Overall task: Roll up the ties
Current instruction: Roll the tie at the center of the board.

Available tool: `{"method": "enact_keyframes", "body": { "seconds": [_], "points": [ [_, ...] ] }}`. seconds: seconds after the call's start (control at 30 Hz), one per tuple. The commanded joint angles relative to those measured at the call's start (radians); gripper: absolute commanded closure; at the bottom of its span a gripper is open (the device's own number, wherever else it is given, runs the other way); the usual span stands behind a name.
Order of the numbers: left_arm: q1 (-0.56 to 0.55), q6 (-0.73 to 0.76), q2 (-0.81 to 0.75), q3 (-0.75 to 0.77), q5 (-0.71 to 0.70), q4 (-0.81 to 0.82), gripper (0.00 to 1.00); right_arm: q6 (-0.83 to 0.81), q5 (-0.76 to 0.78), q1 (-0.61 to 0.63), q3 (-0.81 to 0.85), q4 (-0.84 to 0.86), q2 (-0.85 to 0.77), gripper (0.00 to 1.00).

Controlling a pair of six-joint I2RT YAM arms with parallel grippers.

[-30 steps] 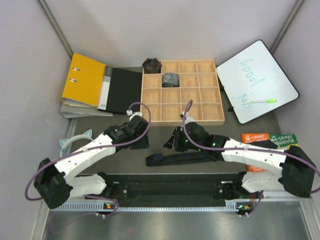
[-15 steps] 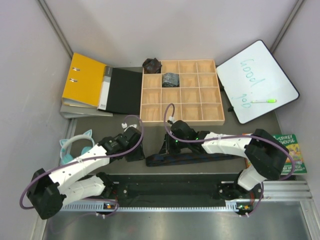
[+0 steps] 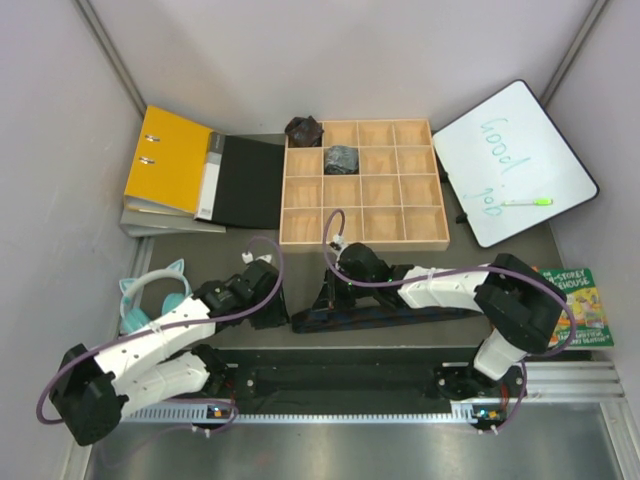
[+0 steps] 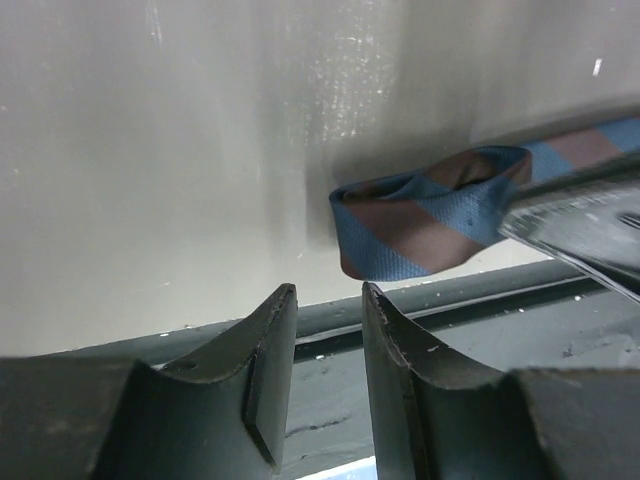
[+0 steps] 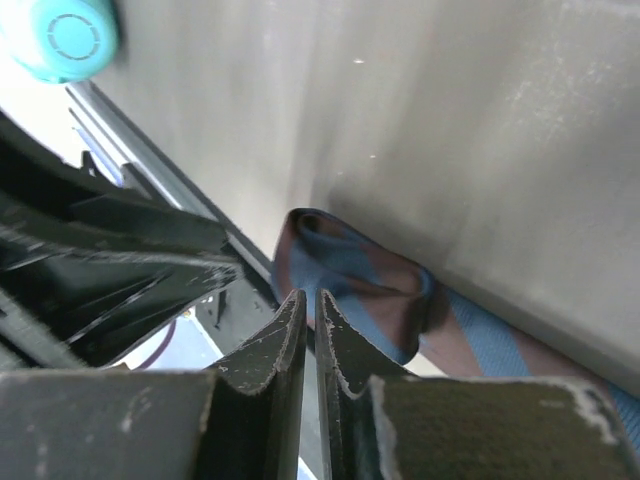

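One tie (image 3: 400, 312) lies flat along the table's near edge, a long dark strip. The wrist views show it striped blue and brown, its left end folded over (image 4: 430, 215) (image 5: 350, 270). My left gripper (image 3: 278, 308) (image 4: 328, 295) is just left of that end, jaws slightly apart and empty. My right gripper (image 3: 328, 298) (image 5: 310, 298) is low over the folded end, jaws shut with nothing seen between them. Two rolled ties sit at the wooden tray (image 3: 362, 240): a brownish one (image 3: 303, 130) at its far left corner and a greyish one (image 3: 341, 158) in a cell.
A yellow binder (image 3: 170, 160) and a black folder (image 3: 250, 180) lie at the back left. A whiteboard (image 3: 515, 150) with a green marker (image 3: 527, 201) leans at the right. Teal cat-ear headphones (image 3: 150, 295) are at the left, a book (image 3: 578, 300) at the right. A black rail (image 3: 350, 372) runs along the front.
My right gripper has come down over the tie's folded end. My left gripper has drawn back and down toward the near edge.
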Motion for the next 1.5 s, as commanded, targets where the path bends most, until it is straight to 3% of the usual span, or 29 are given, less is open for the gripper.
{"method": "enact_keyframes", "body": {
  "seconds": [0.0, 0.23, 0.47, 0.9, 1.47],
  "points": [
    [0.003, -0.012, -0.034, -0.003, 0.013, 0.048, 0.62, -0.001, 0.006, -0.007, -0.022, 0.065, 0.023, 0.92],
    [0.003, -0.019, -0.062, -0.018, 0.011, 0.046, 0.62, 0.008, 0.023, -0.005, -0.067, 0.086, 0.037, 0.93],
    [0.002, -0.03, -0.108, -0.044, 0.04, 0.086, 0.54, 0.011, 0.044, -0.007, -0.095, 0.094, 0.047, 0.95],
    [0.002, -0.065, -0.082, -0.155, 0.106, 0.304, 0.46, 0.026, 0.038, -0.007, -0.124, 0.129, 0.073, 0.97],
    [0.002, -0.197, -0.142, -0.262, 0.027, 0.421, 0.41, 0.045, 0.032, -0.007, -0.179, 0.185, 0.073, 1.0]
  ]
}}
